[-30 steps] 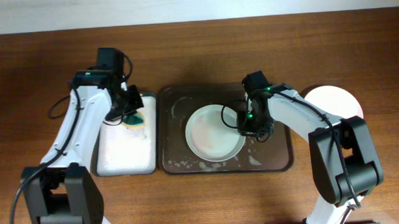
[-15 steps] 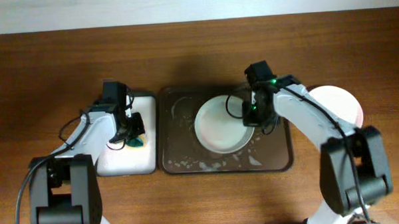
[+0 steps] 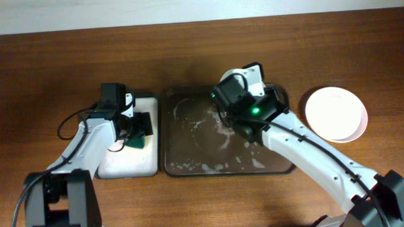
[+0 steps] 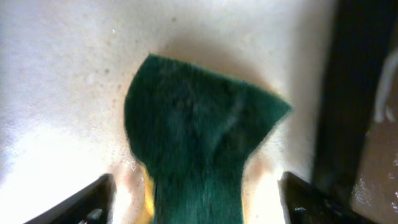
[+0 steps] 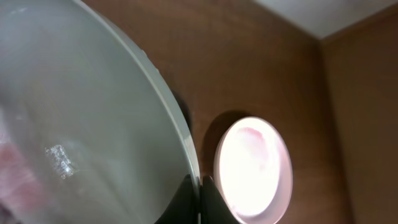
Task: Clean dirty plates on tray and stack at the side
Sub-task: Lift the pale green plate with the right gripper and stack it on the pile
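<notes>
- My right gripper (image 5: 200,190) is clamped on the rim of the held plate (image 5: 81,106). The wrist view shows the dark fingers pinching its edge at the bottom of the frame.
- The plate is up off the surface and tilted, so its face fills the left of that view. I judge a rim pinch suits a shallow dish that offers nothing else to grab.
- A faint pink tint sits low on its face. I cannot tell whether that is leftover smear or a reflection.
- Past the rim lies the stacking plate (image 5: 254,169), flat on the table (image 3: 52,58), close beside the tray (image 3: 183,144). I read it as the stacking spot, so the carry looks under way.
- The tray under my right arm shows only soapy wet patches.
- My left gripper (image 4: 196,183) has its fingers spread wide, with the green sponge (image 4: 193,112) lying between them, not squeezed.
- The sponge rests on the white tray (image 4: 56,74) beside the brown one, probably parked there to keep suds off the wood.
- A tilted, wet rim could slip; I would carry it slowly.
</notes>
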Robot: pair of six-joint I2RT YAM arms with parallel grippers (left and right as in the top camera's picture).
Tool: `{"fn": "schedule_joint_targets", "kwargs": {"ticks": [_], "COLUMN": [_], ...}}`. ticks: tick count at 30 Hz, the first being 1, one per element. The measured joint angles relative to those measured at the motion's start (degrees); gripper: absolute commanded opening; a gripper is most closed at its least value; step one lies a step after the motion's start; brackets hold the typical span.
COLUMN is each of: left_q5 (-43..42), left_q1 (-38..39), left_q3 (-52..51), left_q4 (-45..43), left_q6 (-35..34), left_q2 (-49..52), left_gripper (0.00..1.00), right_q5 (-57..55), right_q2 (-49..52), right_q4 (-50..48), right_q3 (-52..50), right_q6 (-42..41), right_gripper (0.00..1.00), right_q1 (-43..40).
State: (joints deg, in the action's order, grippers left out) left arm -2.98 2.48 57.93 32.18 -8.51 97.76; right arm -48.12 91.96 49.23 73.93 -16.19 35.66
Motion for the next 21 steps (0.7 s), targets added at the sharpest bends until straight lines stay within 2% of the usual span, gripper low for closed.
{"fn": "schedule_joint_targets", "kwargs": {"ticks": [5,16,19,21], "left_q5": [0.0,0.0,0.0,0.0], "left_q1": [0.0,0.0,0.0,0.0], "left_q3": [0.26,0.26,0.26,0.26], "left_q4": [3.61,4.04,4.07,4.04], "left_q6": [-0.02,-0.04,-0.02,-0.02], "left_q2": [-1.55,-1.55,-1.55,-1.55], "left_gripper": [1.0,0.99,1.0,0.99], "right_q5": [-3.76,-5.92,-5.46,-0.42], "right_q2": [0.0,0.0,0.0,-0.04], "right_q4": [-0.61,-1.36,-1.7,-1.86], "right_q3": [0.0,0.0,0.0,0.0], "right_q6": [0.13,-0.79,-3.61,-6.45], "right_gripper": [0.04,0.04,0.04,0.04], "right_q1": [6.97,7.56,4.83,-1.33]}}
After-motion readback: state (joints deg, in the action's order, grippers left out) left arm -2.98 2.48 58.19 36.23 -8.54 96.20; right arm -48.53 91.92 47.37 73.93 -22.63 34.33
